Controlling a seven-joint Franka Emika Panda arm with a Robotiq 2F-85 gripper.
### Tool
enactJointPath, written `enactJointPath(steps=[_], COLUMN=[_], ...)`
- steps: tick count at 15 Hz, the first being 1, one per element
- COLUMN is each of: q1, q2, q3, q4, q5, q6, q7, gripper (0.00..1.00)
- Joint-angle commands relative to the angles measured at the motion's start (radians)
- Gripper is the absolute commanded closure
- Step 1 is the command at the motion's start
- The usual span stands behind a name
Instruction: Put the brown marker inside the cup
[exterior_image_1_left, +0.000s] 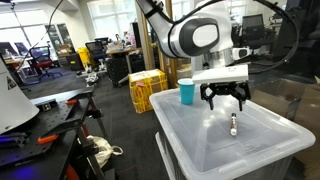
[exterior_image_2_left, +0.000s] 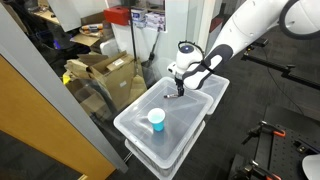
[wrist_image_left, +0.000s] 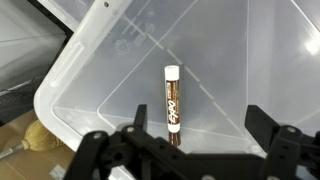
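Robotiq gripper (exterior_image_1_left: 227, 103) is held spread above the brown marker (wrist_image_left: 172, 100), laid mid-way between the bin lid's (exterior_image_1_left: 275, 135) edges, long axis across the finger line.

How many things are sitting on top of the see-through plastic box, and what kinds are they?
Cups: 1, the small bright blue tapered cup
Markers: 1, the thin brown marker with a pale end
Total: 2 things on the clear plastic box lid
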Motion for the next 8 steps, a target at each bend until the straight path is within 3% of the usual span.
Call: enactJointPath(steps=[1,8], q1=[0.045,0.028], q2=[0.039,0.119], q3=[-0.036,-0.003], q4=[0.04,0.136], q5=[0.0,0.024], q6=[0.023,-0.022], q7=[0.018,-0.011], gripper=[0.0,0.0])
